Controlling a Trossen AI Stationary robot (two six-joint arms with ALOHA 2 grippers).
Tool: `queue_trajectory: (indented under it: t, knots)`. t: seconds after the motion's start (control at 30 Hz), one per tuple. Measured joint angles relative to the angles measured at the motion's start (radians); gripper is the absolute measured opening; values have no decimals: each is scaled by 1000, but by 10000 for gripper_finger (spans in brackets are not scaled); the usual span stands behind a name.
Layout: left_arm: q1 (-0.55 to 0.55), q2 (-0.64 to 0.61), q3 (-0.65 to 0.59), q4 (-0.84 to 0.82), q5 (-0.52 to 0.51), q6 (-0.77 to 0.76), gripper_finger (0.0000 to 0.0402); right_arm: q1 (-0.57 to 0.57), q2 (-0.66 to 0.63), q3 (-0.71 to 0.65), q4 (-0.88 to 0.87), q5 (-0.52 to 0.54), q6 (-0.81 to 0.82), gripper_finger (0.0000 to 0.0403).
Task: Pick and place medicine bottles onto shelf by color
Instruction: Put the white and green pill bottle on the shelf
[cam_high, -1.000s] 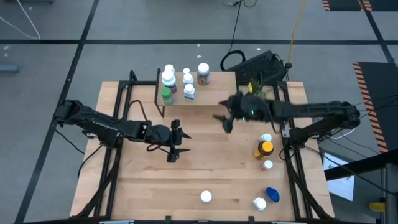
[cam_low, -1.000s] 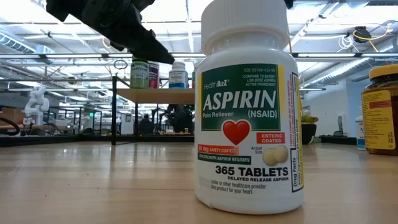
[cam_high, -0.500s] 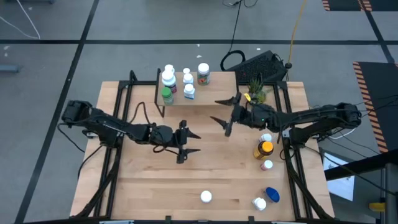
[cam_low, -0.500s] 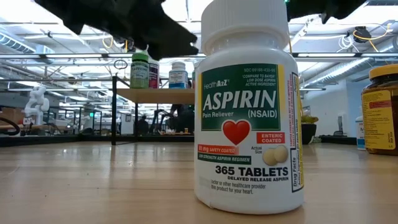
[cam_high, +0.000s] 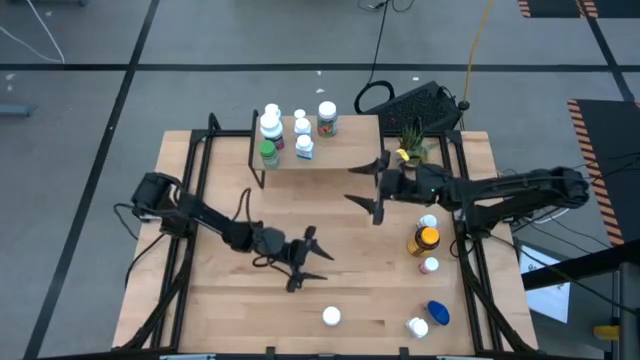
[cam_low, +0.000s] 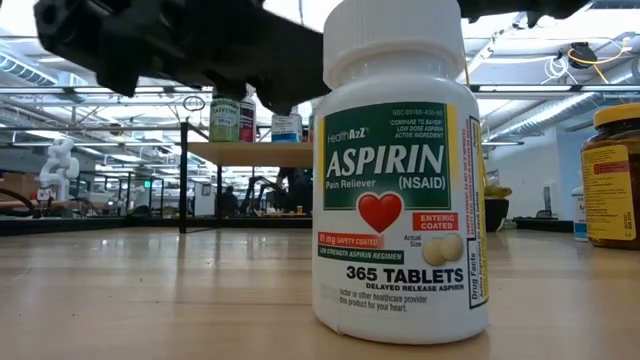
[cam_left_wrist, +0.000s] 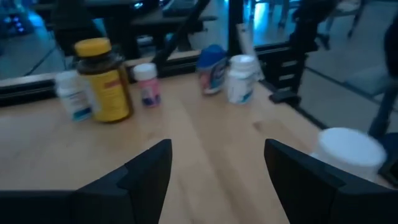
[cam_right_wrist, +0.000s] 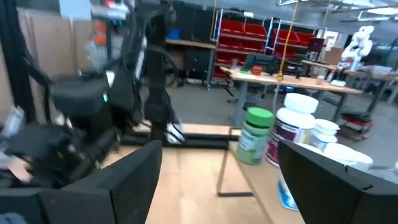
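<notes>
Both the left gripper (cam_high: 312, 261) and right gripper (cam_high: 372, 190) seem spread open, holding nothing.

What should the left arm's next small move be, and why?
Probably ease the left claw forward and down toward the white-capped aspirin bottle near the table's front edge. The claw is open and empty, already pointed that way, and that bottle stands alone. The right claw, also open, hangs beside the shelf.

Bottles (cam_high: 285, 130) on shelf (cam_high: 345, 150)
</notes>
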Motion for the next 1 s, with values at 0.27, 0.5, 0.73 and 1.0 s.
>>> queue_trajectory:
  t: [0.27, 0.5, 0.73, 1.0]
  knots:
    - [-116, 75, 35, 29, 46, -63, 280, 25, -54, 0, -18, 0, 67, 313]
    - [-116, 161, 110, 37, 158, -52, 343, 18, -53, 0, 27, 0, 48, 313]
    - [-54, 298, 245, 3, 412, -121, 360, 17, -53, 0, 27, 0, 32, 313]
    - [-48, 300, 283, -47, 426, -98, 348, 17, -53, 0, 6, 0, 33, 313]
